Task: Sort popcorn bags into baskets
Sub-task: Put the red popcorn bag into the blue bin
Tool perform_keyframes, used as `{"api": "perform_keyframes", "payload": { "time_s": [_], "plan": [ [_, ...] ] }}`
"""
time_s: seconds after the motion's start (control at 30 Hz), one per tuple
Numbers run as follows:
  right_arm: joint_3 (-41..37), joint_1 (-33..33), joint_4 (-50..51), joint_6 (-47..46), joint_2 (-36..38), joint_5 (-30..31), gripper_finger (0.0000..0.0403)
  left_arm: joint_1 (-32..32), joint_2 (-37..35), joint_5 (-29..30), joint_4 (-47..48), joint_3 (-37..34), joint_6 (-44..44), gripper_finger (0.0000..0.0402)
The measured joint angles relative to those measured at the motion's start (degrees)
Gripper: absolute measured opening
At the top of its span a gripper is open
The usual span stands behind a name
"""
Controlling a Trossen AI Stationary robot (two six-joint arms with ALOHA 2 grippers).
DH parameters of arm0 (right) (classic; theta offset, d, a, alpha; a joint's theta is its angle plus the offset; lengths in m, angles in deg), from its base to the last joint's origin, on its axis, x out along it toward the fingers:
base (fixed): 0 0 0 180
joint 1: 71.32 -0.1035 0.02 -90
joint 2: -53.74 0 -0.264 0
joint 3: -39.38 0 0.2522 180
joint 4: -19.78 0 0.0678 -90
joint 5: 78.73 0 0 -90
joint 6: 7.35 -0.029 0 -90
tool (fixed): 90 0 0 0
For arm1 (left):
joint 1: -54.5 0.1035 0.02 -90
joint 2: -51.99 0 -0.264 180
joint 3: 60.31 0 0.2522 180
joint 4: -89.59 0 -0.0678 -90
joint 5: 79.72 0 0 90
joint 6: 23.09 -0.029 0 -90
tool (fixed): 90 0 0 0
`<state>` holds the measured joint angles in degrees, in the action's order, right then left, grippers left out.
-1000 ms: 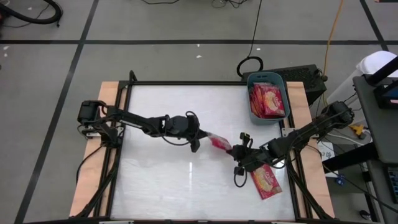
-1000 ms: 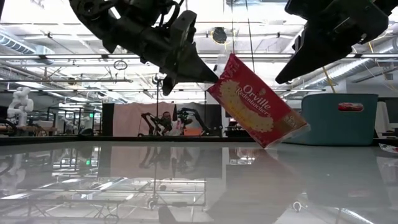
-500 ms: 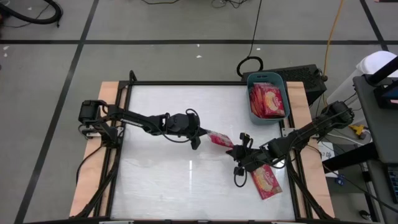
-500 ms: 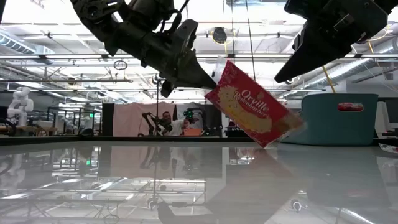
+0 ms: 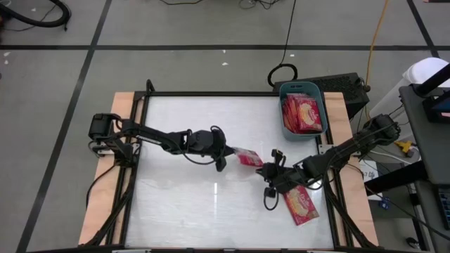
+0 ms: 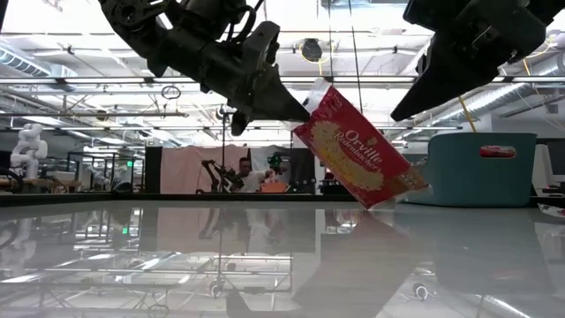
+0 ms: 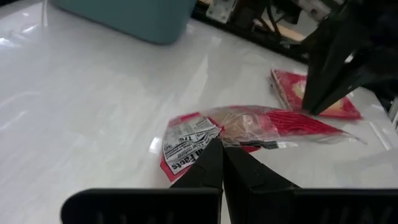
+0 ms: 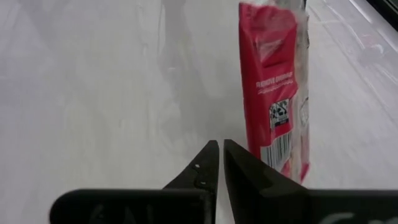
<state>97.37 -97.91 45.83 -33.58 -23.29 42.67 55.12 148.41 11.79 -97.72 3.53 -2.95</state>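
My left gripper (image 5: pixel 226 152) (image 7: pixel 222 152) is over the table's middle, shut on a red popcorn bag (image 5: pixel 248 158) (image 6: pixel 360 157) (image 7: pixel 261 123). Its yellow picture faces the low view and its label print shows in the left wrist view. My right gripper (image 5: pixel 269 177) (image 8: pixel 220 155) is slightly open and empty, just right of and nearer than this bag (image 8: pixel 273 93). A second bag (image 5: pixel 301 205) (image 7: pixel 314 93) lies flat by the table's near right corner. The teal basket (image 5: pixel 285 112) (image 6: pixel 481 168) (image 7: pixel 134 18) at the far right holds several bags (image 5: pixel 304 112). My left gripper pinches the bag between its two fingers at the upper end (image 6: pixel 311 104) (image 7: pixel 214 134), on the clear wrapper edge beside the label print. The fingers (image 6: pixel 278 99) come slanting down from the table's left. The bag is lifted clear and hangs tilted, its lower end (image 6: pixel 388 196) toward the right arm.
The right arm (image 5: pixel 330 158) stretches in from the right edge, and its dark fingers (image 7: pixel 339 68) stand close to the right of the held bag. Bare white table (image 5: pixel 183 204) spreads to the left and near side. A wooden frame (image 5: pixel 341 133) borders the table.
The bag held by my left gripper has swung a little, its lower end shifting slightly while the pinched upper end stayed in the fingers. Both arms have stayed nearly where they were.
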Motion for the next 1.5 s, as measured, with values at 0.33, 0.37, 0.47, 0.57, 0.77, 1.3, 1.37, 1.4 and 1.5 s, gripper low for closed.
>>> {"api": "perform_keyframes", "payload": {
  "time_s": [0.33, 0.37, 0.47, 0.57, 0.77, 1.3, 1.37, 1.4, 1.5],
  "plan": [
    [-3.5, 2.7, -1.3, -1.6, 0.0, -4.2, 0.0016, 1.8, 0.0, -2.6, 1.3, 0.0, 3.4, 0.0],
    [-4.0, 2.9, -1.3, -2.3, 0.0, -4.3, 0.0015, 2.2, 0.0, -2.6, 1.7, 0.0, 3.7, 0.0],
    [-5.4, 3.2, -1.3, -4.0, 0.0, -4.3, 0.0014, 2.9, 0.0, -2.6, 2.4, 0.0, 4.1, 0.0],
    [-6.5, 3.3, -1.5, -4.6, 0.0, -4.5, 0.0014, 3.6, 0.0, -2.6, 2.4, 0.0, 4.4, 0.0],
    [-8.0, 3.3, -6.1, -2.9, 0.0, -4.8, 0.0012, 5.6, 0.0, -2.6, 2.6, 0.0, 4.4, 0.0],
    [-8.0, 4.4, -14.4, 2.4, 0.0, -4.2, 0.0012, 5.8, 0.0, -2.9, 2.7, 0.0, 3.0, 0.0],
    [-8.0, 4.7, -14.3, 1.4, 0.0, -2.8, 0.0012, 5.9, 0.0, -3.0, 2.5, 0.0, 2.9, 0.0],
    [-8.0, 4.8, -14.2, 0.9, 0.0, -1.9, 0.0012, 5.9, 0.0, -3.0, 2.5, 0.0, 2.7, 0.0],
    [-8.0, 5.2, -14.2, 0.5, 0.0, -0.2, 0.0014, 5.8, 0.0, -3.1, 2.5, 0.0, 2.6, 0.0001]
  ]
}}
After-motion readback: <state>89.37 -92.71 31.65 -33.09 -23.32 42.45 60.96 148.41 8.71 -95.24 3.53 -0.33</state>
